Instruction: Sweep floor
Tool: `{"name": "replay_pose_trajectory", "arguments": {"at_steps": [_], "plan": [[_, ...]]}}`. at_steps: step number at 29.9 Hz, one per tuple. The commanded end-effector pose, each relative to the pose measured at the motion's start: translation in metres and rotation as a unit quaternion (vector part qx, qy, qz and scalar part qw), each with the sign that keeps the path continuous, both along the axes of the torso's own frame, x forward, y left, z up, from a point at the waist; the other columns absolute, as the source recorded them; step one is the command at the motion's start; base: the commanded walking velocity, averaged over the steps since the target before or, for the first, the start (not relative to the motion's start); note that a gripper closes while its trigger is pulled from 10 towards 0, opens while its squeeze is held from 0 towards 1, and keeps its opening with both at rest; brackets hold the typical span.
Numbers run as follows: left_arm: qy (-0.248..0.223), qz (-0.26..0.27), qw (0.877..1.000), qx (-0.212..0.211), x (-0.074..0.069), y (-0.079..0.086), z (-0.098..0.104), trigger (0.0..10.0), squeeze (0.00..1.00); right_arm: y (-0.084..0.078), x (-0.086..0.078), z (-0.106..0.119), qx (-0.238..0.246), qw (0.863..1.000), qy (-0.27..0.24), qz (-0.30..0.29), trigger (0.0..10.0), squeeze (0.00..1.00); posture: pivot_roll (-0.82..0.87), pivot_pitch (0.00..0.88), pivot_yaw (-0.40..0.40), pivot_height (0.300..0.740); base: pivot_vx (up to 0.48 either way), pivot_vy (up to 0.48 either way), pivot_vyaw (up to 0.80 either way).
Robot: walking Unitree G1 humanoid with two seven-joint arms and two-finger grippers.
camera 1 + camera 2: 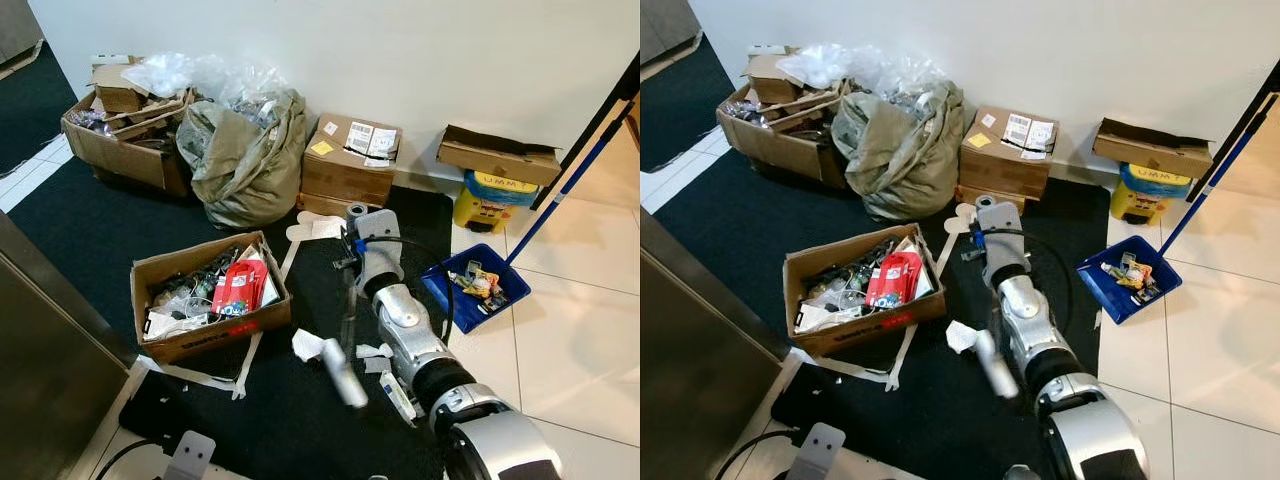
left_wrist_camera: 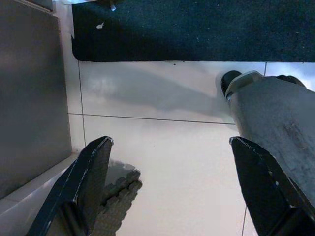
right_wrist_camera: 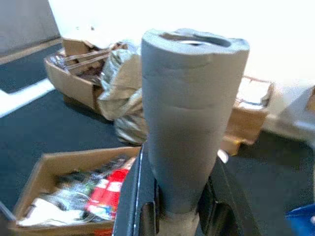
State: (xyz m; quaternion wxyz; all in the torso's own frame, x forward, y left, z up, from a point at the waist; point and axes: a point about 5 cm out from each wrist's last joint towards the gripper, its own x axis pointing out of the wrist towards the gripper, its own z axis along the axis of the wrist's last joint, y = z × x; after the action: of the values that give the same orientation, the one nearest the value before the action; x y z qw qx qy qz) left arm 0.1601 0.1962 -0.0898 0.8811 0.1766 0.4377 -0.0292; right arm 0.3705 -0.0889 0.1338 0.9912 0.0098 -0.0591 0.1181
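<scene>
Nearest the camera, the robot's silver right arm (image 1: 420, 345) reaches forward over the dark blue carpet mat (image 1: 90, 225), and its right gripper (image 3: 179, 211) has its two black fingers clenched around a grey foam-padded broom handle (image 3: 189, 128), which stands upright between them in the right wrist view; in the head views the broom's white, blurred head slants across the mat just left of the arm. The left gripper (image 2: 172, 187) hangs low over the pale floor tiles (image 2: 167, 147), its black fingers (image 2: 81, 184) spread wide apart and holding nothing, with a grey cabinet side (image 2: 29, 93) beside it and the mat's edge beyond. Crumpled white paper scraps (image 1: 308, 345) lie on the mat near the arm. To the left sits an open brown cardboard box full of clutter (image 1: 205, 298), with a red packet (image 1: 240, 285) on top. To the right, on the white tiles at the mat's edge, rests a blue plastic dustpan (image 1: 478, 288) with a long blue handle, holding small bits of rubbish. Farther off, against the white wall, stand an olive-green cloth sack (image 1: 245, 160), a sealed brown cardboard carton with labels (image 1: 350, 160), a large open cardboard box heaped with plastic wrap (image 1: 130, 125), and a yellow tub (image 1: 490, 200) topped by a flattened cardboard box (image 1: 498, 155).
</scene>
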Motion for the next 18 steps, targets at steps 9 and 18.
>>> {"name": "replay_pose_trajectory", "arguments": {"at_steps": [9, 18], "plan": [[0.008, 0.043, 0.999, 0.004, -0.005, 0.01, -0.001, 10.0, 0.0, 0.015, -0.006, -0.011, 0.066, 0.995, 0.05, 0.056, 10.0, 0.0, -0.07, 0.087, 0.004, 0.74, 0.0, 0.0, 0.0], [-0.009, 0.092, 0.996, 0.009, 0.0, 0.023, 0.004, 10.0, 0.0, 0.021, -0.014, -0.023, 0.105, 0.986, 0.074, 0.106, 10.0, 0.0, -0.08, 0.079, 0.007, 0.74, 0.0, 0.0, 0.0]]}}
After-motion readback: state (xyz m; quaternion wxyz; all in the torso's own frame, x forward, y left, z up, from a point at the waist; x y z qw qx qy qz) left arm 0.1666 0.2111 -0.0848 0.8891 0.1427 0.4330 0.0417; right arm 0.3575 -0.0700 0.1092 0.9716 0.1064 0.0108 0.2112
